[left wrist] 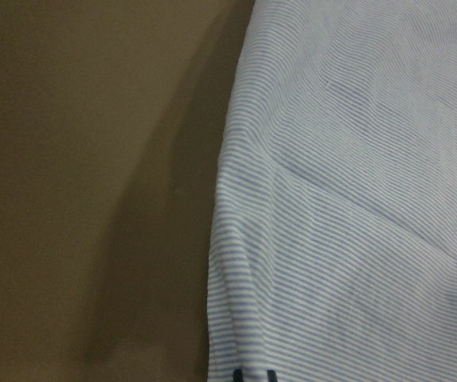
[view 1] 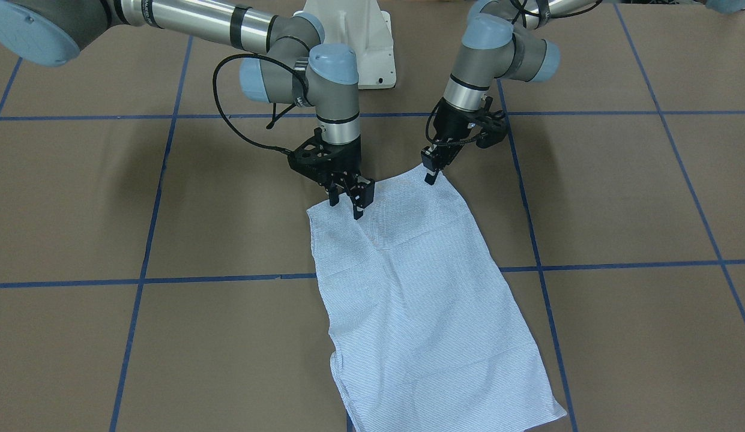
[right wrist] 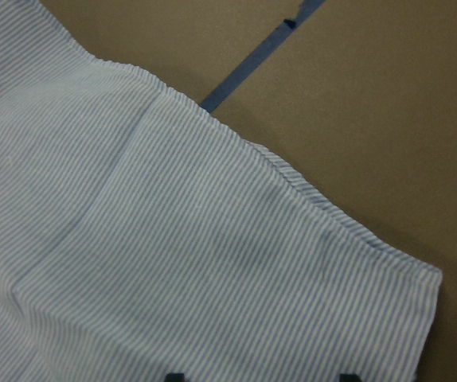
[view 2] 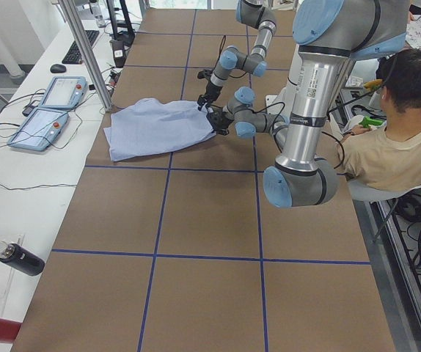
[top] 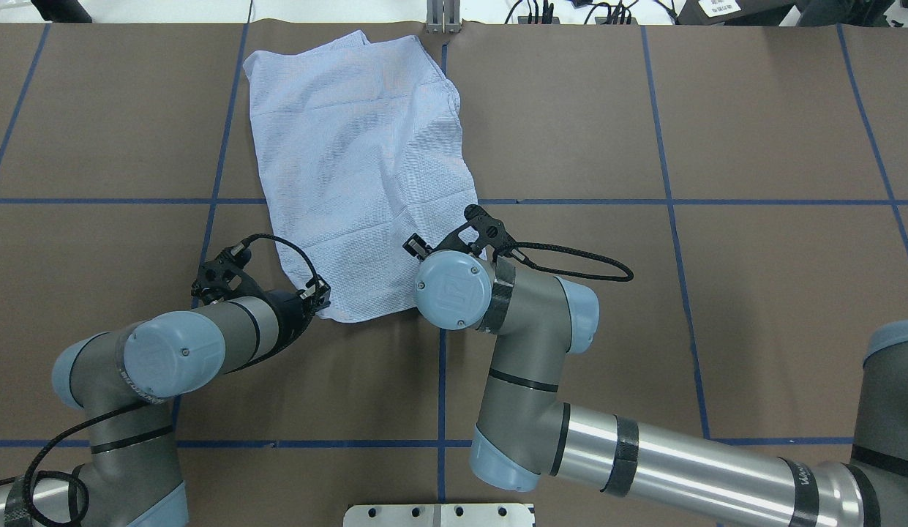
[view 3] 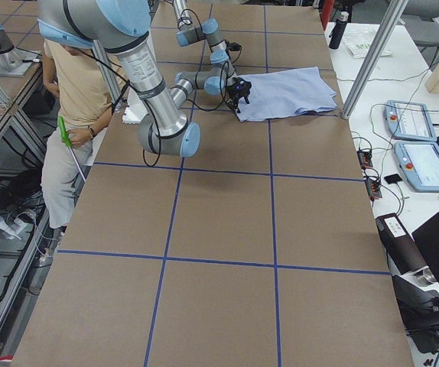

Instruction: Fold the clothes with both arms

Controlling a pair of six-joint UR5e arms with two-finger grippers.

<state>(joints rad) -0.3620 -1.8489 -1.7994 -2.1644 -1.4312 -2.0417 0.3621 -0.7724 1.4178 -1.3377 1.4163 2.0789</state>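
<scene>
The light blue and white striped shirt (view 1: 420,300) lies folded into a long panel on the brown table, also in the overhead view (top: 358,161). No collar, pocket or buttons show. My left gripper (view 1: 432,176) is at the shirt's near corner, jaws close together and pinched on the cloth; its wrist view shows the shirt (left wrist: 356,199) running up to the tips. My right gripper (view 1: 346,205) is open, its fingers low over the shirt's near edge beside the other near corner. Its wrist view shows the hem (right wrist: 292,179) between wide-apart tips. In the overhead view its wrist (top: 454,285) hides it.
Blue tape lines (view 1: 144,279) grid the table. The white pedestal base (view 1: 360,42) stands behind the arms. A standing operator (view 2: 386,147) is beside the robot. Control pendants (view 2: 49,110) lie on the white side bench past the shirt's far end, which reaches the table edge (top: 439,25).
</scene>
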